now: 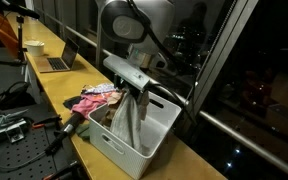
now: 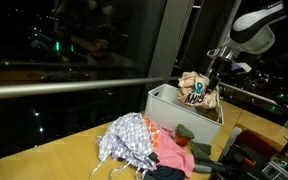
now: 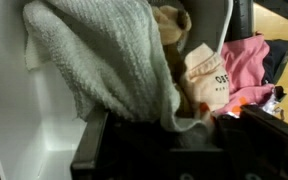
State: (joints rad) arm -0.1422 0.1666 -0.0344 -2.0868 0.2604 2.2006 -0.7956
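Observation:
My gripper (image 1: 134,88) is shut on a grey-green towel (image 1: 127,116) that hangs down from it into a white plastic basket (image 1: 136,150). In the wrist view the towel (image 3: 104,55) drapes from between the dark fingers (image 3: 179,125) and fills the upper left. The basket's white wall (image 3: 14,110) is beside it. A beige garment with printed text (image 3: 206,78) hangs from the gripper with the towel. In an exterior view the gripper (image 2: 214,75) hovers over the basket (image 2: 169,105).
A pile of clothes, patterned (image 2: 132,138) and pink (image 2: 172,152), lies on the wooden table next to the basket; it also shows in an exterior view (image 1: 94,98). A laptop (image 1: 59,62) and a cup (image 1: 34,46) stand further along the table. A dark window runs alongside.

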